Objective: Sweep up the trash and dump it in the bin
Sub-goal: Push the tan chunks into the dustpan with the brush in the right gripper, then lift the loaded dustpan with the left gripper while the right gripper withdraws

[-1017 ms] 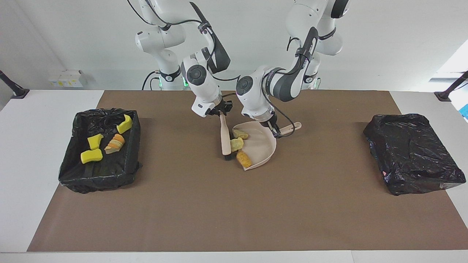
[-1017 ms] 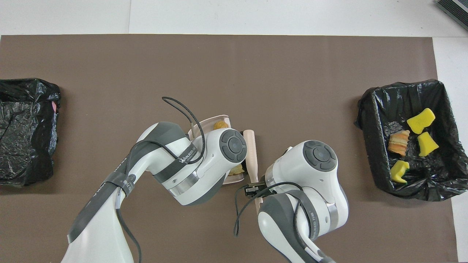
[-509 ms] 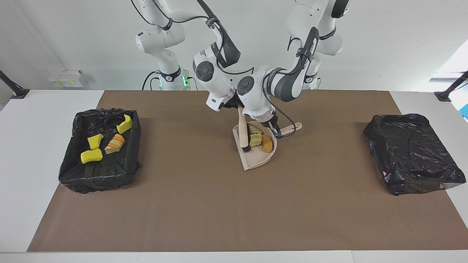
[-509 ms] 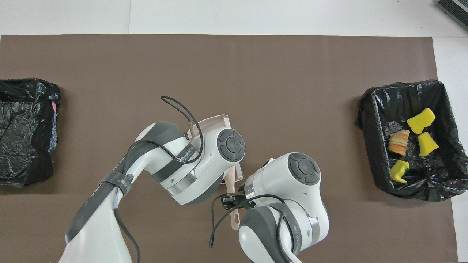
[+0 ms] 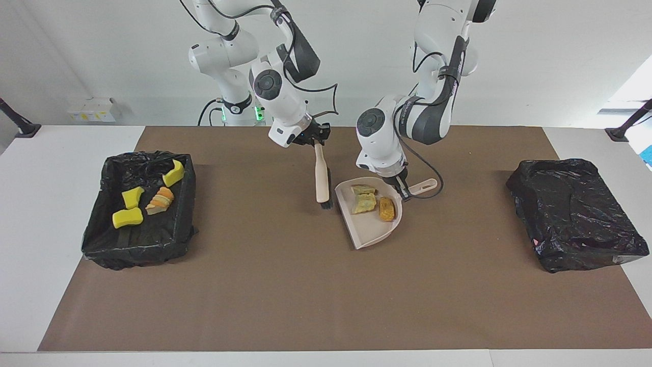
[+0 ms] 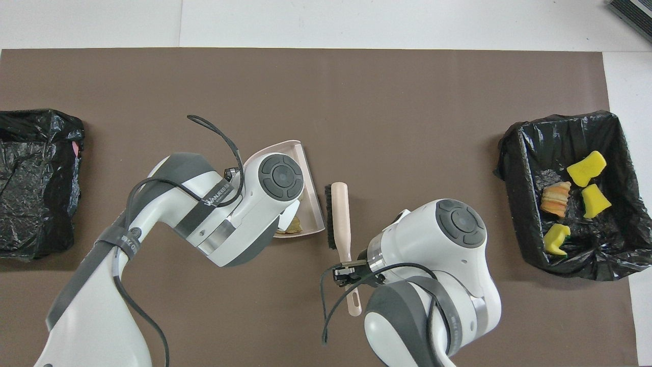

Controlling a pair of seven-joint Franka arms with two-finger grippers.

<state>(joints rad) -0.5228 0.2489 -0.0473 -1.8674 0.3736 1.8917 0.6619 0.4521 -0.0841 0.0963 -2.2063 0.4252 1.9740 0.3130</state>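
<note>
At pan (image 5: 372, 229) 12 o'clock, three scraps (image 5: 371, 202) loaded; my left claw (image 5: 403, 189) pinches its handle (image 5: 424, 186), right claw (image 5: 317, 141) pinches brush (image 5: 322, 178); dump pending.

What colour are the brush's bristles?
Black, on the beige brush; clearest in the overhead view.

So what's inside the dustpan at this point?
Three scraps lie in the dustpan near its handle, seen from the facing view. Overhead, the left arm covers most of the pan, so only one scrap's edge shows.
</note>
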